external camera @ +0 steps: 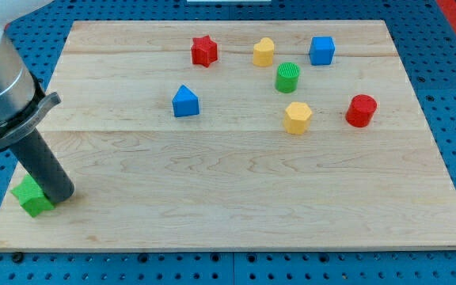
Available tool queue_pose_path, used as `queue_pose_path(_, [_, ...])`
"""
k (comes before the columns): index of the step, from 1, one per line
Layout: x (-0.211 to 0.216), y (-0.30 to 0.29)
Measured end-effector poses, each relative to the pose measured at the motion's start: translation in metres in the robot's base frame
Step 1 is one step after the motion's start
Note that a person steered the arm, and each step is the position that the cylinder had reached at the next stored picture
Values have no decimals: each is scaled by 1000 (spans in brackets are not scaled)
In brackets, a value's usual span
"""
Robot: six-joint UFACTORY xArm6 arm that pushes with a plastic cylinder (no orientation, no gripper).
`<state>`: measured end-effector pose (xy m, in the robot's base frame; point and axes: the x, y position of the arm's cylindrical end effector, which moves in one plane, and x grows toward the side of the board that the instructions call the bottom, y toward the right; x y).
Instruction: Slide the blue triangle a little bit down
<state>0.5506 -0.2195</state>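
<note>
1 green block [32, 197] – my tip [60, 195] touching | 1 blue triangle [185, 101]

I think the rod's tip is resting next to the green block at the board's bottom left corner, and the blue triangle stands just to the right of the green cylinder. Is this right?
Not quite. In the camera view, my tip does rest beside the green block at the board's bottom left corner, but the blue triangle stands well to the left of the green cylinder, not just to its right.

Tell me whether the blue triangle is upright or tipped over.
Upright: the blue triangle sits flat on the board, peak toward the view's top, untouched; my tip is far off beside the green block.
</note>
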Motion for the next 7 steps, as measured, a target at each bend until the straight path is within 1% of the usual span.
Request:
queue_pose_path(1, [-6, 28])
queue_pose_path(2, [-36, 60])
queue_pose_path(5, [-139, 68])
queue_pose_path(7, [-194, 121])
